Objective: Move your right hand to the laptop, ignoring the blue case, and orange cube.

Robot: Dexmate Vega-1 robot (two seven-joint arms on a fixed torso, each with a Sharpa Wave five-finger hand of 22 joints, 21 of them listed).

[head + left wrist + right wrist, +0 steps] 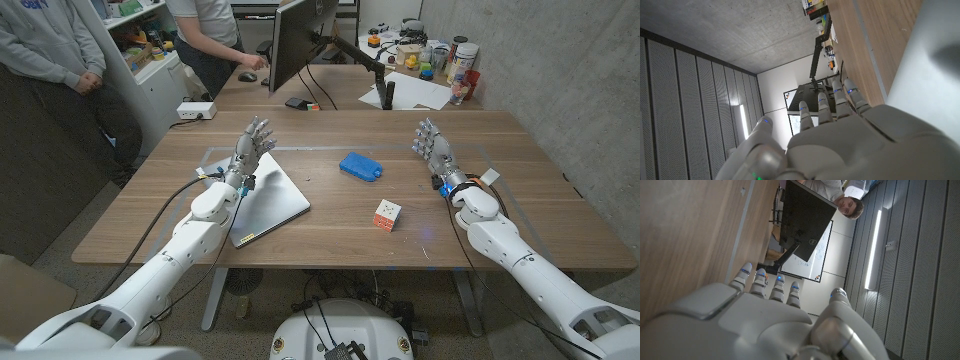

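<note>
Head view: wooden tabletop (330, 235), my right hand (437, 153) on the right side, fingers spread and reaching up, holding nothing, standing on its edge rather than flat as far as I can see. My left hand (248, 152) on the left, fingers spread too, empty, held at the far edge of the closed silver laptop (270, 200); above it, not touching. Laptop lies at the left-middle of the tabletop, partly under my left forearm, well apart from my right hand. Between my right hand and the laptop: blue case (360, 167) toward the far middle, and the cube (387, 214) nearer the front, white faces with orange-red stickers, both apart from each other and from the laptop. Behind the tabletop, a second desk with a black monitor (300, 40), a black arm mount, papers, cans and small clutter; two people stand at the far left, one with a hand at a mouse. Left wrist view: palm side of my left hand (840, 145), fingers (837, 97) straight and a little apart, pale grey laptop surface (930, 65) right beside it, wood edge next to that, monitor beyond. Right wrist view: palm side of my right hand (765, 325), fingers (760, 282) straight and slightly apart, thumb out to the side, bare wood (685, 235) beside it, monitor (805, 215) and a person beyond.
</note>
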